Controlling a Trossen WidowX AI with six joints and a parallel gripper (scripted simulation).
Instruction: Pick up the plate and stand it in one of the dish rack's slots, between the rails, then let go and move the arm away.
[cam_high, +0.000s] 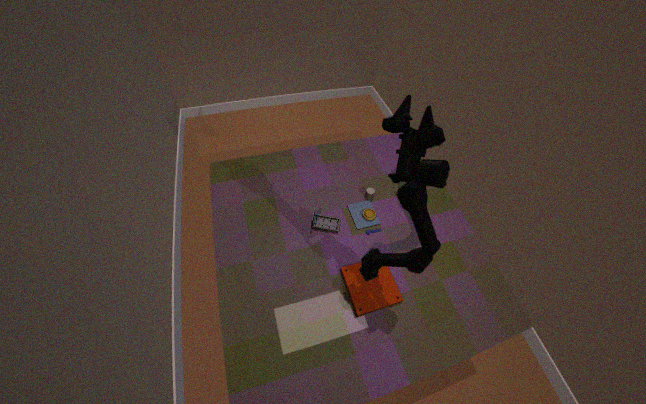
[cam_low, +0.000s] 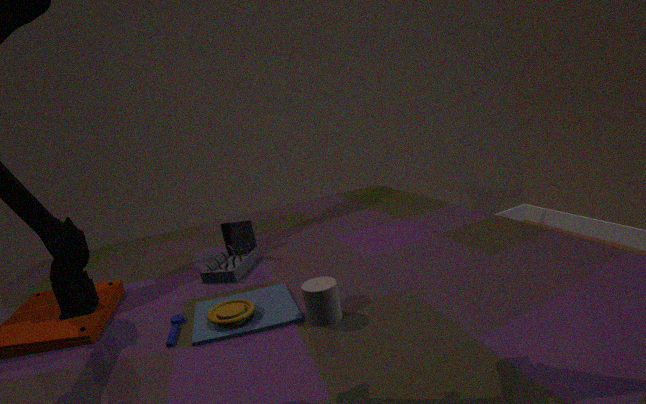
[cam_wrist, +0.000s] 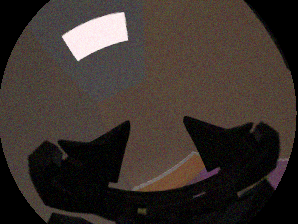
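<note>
A yellow plate (cam_high: 369, 214) (cam_low: 231, 312) lies flat on a light blue board (cam_high: 357, 210) (cam_low: 275, 305). The dish rack (cam_high: 326, 223) (cam_low: 220, 275) is a small grey tray with dark upright rails and a dark panel standing at one end. It stands a little apart from the board and holds no plate. My gripper (cam_high: 419, 101) (cam_wrist: 157, 120) is open, with nothing between its fingers. It is raised high in the air, far above the plate and the rack, with its fingers pointing up and away from them. The exterior view does not show the fingers.
A light grey cylinder (cam_high: 370, 192) (cam_low: 321, 301) stands beside the board's far corner. A small blue object (cam_high: 373, 231) (cam_low: 174, 330) lies beside the board on the arm's side. The arm's orange base (cam_high: 380, 295) (cam_low: 45, 320) stands near a pale rectangle (cam_high: 310, 325) on the patchwork surface.
</note>
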